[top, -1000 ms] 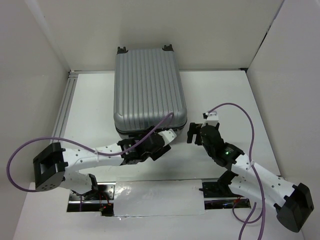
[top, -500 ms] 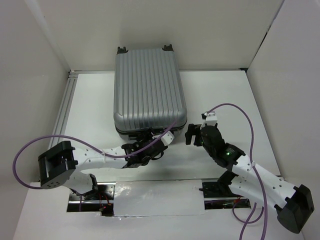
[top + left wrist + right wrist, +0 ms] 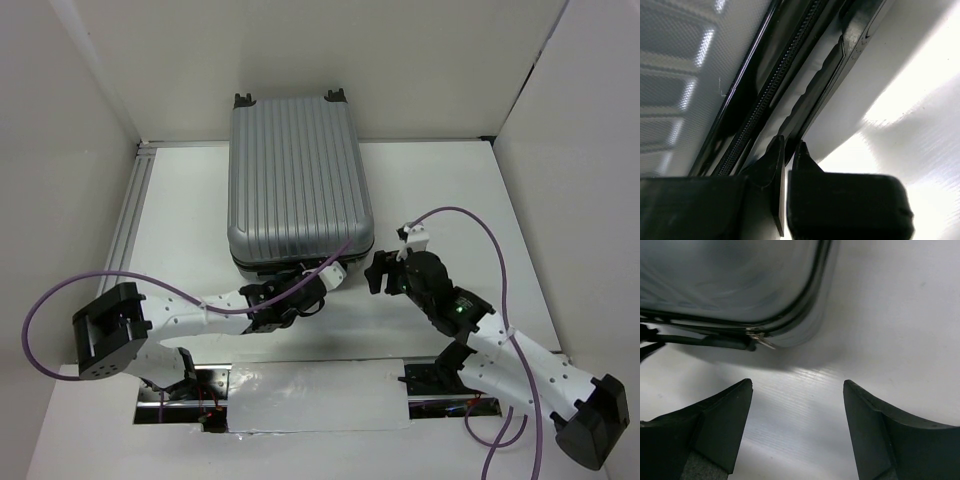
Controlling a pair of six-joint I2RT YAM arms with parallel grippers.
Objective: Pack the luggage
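Luggage: big silver-grey hard-shell case with lengthwise ribs, lid shut, lying flat with the ribbed shell up on the white table, centre-back, long axis running near to far. Two small black wheels at the far end by the back wall; rounded near end faces the arm bases. Black trim and a closed black zipper run along the side seam, and a small metal zip pull sticks out at the near corner.
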